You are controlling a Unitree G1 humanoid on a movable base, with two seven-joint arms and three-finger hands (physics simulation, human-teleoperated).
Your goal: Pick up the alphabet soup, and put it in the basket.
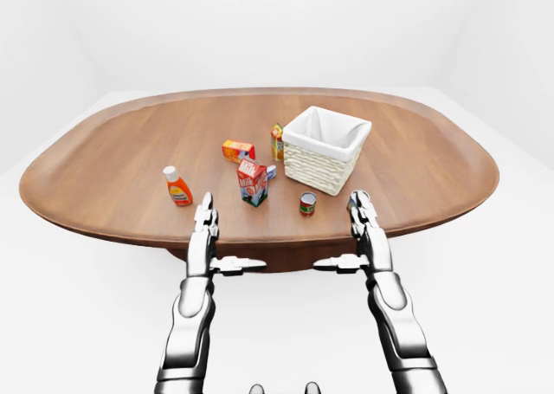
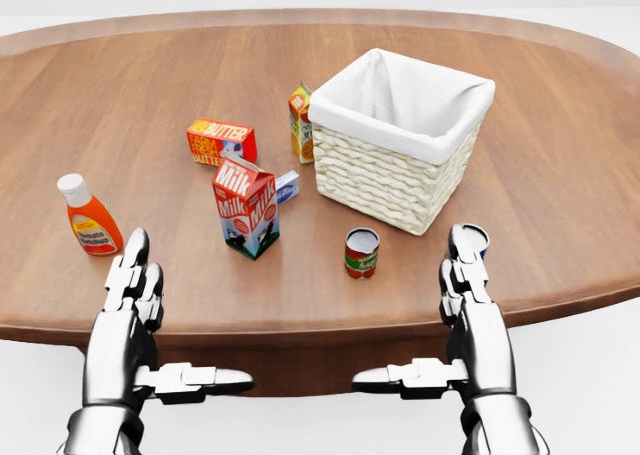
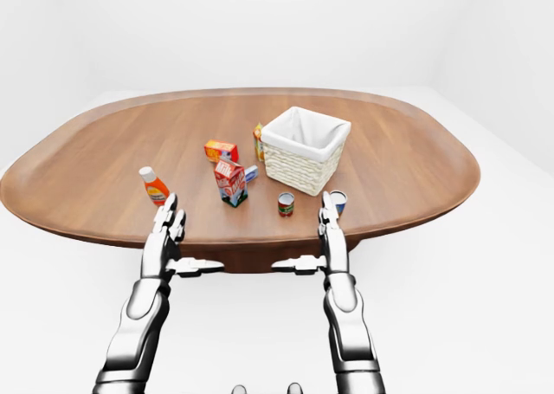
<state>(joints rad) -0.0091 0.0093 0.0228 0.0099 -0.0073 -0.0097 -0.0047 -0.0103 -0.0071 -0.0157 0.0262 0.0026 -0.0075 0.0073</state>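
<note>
A small can with a red and green label (image 2: 361, 252) stands upright on the wooden table (image 2: 560, 215), just below the basket's near wall. A second can (image 2: 474, 239), white-topped with blue on its side, is mostly hidden behind my right hand's fingertips. I cannot read either label. The white-lined wicker basket (image 2: 385, 180) stands right of centre. My left hand (image 2: 140, 305) and right hand (image 2: 468, 305) hover at the table's near edge, both open, fingers stretched forward and thumbs turned inward. Neither holds anything.
A milk carton (image 2: 245, 207) stands left of the red can, with a small blue box (image 2: 288, 184) behind it. A butter box (image 2: 220, 141) and an orange carton (image 2: 301, 123) lie left of the basket. An orange bottle (image 2: 88, 215) stands beyond my left hand.
</note>
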